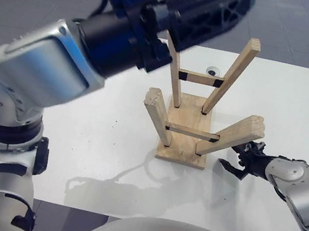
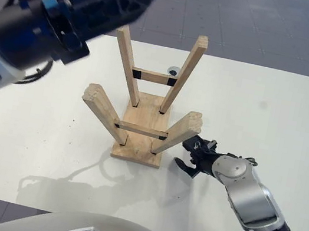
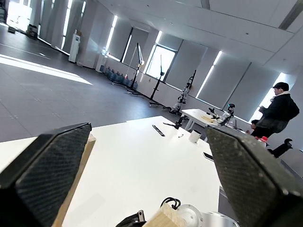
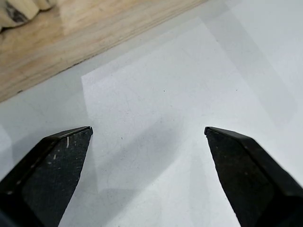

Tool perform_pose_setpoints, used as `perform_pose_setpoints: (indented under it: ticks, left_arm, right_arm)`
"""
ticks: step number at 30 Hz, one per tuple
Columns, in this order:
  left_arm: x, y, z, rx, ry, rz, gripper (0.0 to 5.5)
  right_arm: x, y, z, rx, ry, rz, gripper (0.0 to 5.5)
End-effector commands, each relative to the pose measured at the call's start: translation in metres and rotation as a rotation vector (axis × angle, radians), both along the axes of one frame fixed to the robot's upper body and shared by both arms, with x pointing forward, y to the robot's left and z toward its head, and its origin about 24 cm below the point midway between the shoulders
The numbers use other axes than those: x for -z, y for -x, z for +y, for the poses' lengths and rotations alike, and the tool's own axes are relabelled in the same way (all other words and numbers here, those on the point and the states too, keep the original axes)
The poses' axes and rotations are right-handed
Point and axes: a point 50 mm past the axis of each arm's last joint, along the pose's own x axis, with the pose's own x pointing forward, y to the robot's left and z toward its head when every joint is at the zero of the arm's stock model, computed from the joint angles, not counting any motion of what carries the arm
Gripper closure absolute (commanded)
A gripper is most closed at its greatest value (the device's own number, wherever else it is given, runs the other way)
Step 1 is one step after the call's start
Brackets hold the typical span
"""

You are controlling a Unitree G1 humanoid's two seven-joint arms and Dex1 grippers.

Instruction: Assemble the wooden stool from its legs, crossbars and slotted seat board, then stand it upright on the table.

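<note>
Left gripper (image 1: pixel 233 7), jaws spread, hangs above the upturned stool (image 1: pixel 186 130) on the table (image 1: pixel 300 105), masking one far leg (image 1: pixel 175 83) at its top. Right gripper (image 2: pixel 188 154), jaws apart, sits beside the seat board (image 1: pixel 181 151); a round fitting (image 1: pixel 212 71) lies behind.

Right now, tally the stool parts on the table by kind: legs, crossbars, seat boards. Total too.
legs: 4
crossbars: 2
seat board: 1
Total: 7
</note>
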Motion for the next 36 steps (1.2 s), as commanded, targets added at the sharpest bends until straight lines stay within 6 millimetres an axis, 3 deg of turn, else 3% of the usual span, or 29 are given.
perform_pose_setpoints:
  ticks: [1, 3, 5, 9, 13, 16, 20, 22, 24, 26, 30, 36]
  left_arm:
    - [-0.055, 0.000, 0.035, -0.183, 0.030, -0.198, 1.03]
    - [-0.078, 0.000, 0.053, -0.280, 0.017, -0.281, 1.03]
    - [-0.093, 0.003, 0.064, -0.334, 0.013, -0.325, 1.03]
    - [-0.095, 0.006, 0.065, -0.330, 0.000, -0.324, 1.03]
    - [-0.076, 0.006, 0.064, -0.268, -0.070, -0.274, 1.03]
    - [-0.061, 0.010, 0.073, -0.202, -0.185, -0.245, 1.03]
    - [-0.042, 0.023, 0.095, -0.093, -0.275, -0.188, 1.03]
    - [-0.042, 0.028, 0.099, -0.036, -0.253, -0.197, 1.03]
    - [-0.040, 0.033, 0.098, 0.045, -0.253, -0.205, 1.03]
    - [-0.030, 0.033, 0.098, 0.108, -0.283, -0.163, 1.03]
    - [0.000, 0.022, 0.105, 0.158, -0.344, -0.049, 1.03]
    - [0.024, 0.010, 0.119, 0.153, -0.398, 0.022, 1.03]
  right_arm:
    - [0.015, -0.018, 0.072, -0.215, -0.021, 0.012, 1.12]
    - [0.006, -0.029, 0.114, -0.256, -0.107, -0.023, 1.12]
    - [0.004, -0.032, 0.120, -0.224, -0.141, -0.017, 1.12]
    - [0.016, -0.030, 0.083, -0.134, -0.059, 0.017, 1.12]
    - [0.015, -0.030, 0.046, -0.061, -0.047, 0.045, 1.12]
    - [0.006, -0.029, 0.014, -0.032, -0.147, 0.054, 1.12]
    - [-0.022, -0.045, -0.039, -0.012, -0.334, 0.031, 1.12]
    - [-0.023, -0.056, -0.060, 0.038, -0.341, 0.044, 1.12]
    - [-0.021, -0.060, -0.070, 0.063, -0.332, 0.044, 1.12]
    - [-0.028, -0.062, -0.062, 0.041, -0.434, 0.065, 1.12]
    - [-0.063, -0.064, -0.046, -0.066, -0.664, 0.077, 1.12]
    - [-0.103, -0.064, -0.030, -0.172, -0.819, 0.058, 1.12]
